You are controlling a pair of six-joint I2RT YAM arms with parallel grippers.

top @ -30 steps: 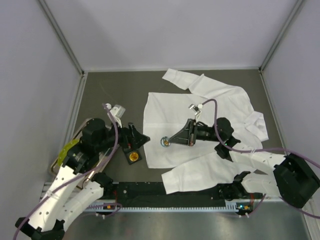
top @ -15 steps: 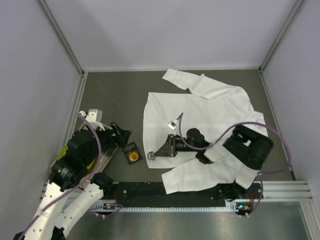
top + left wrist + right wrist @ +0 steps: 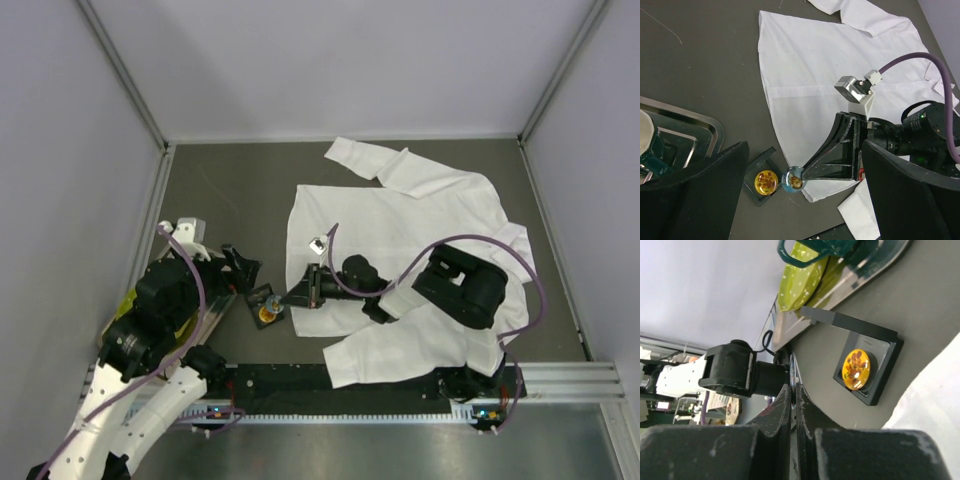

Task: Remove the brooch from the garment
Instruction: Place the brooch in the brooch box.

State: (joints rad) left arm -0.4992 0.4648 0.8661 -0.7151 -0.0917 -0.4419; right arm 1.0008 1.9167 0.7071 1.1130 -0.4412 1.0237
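Observation:
The garment, a white long-sleeved shirt (image 3: 400, 215), lies spread on the dark table and also shows in the left wrist view (image 3: 810, 65). My right gripper (image 3: 289, 299) reaches left past the shirt's lower left corner. It is shut on the brooch (image 3: 794, 181), a small round piece with a blue rim and brownish centre, held over the table clear of the cloth. In the right wrist view the brooch (image 3: 792, 376) shows edge-on between the closed fingertips of that gripper (image 3: 793, 390). My left gripper (image 3: 243, 272) is open and empty, just left of the box, its fingers (image 3: 695, 200) wide apart.
An open black box (image 3: 256, 294) holding a yellow flowered badge (image 3: 766, 182) lies beside the held brooch; both show in the right wrist view (image 3: 856, 369). A metal tray (image 3: 675, 127) with a green dotted item (image 3: 802, 282) and a teal mug stands at the far left.
My right gripper has carried the brooch leftward off the shirt to beside the black box. My left arm drew back to the left a second ago and has since stayed put.

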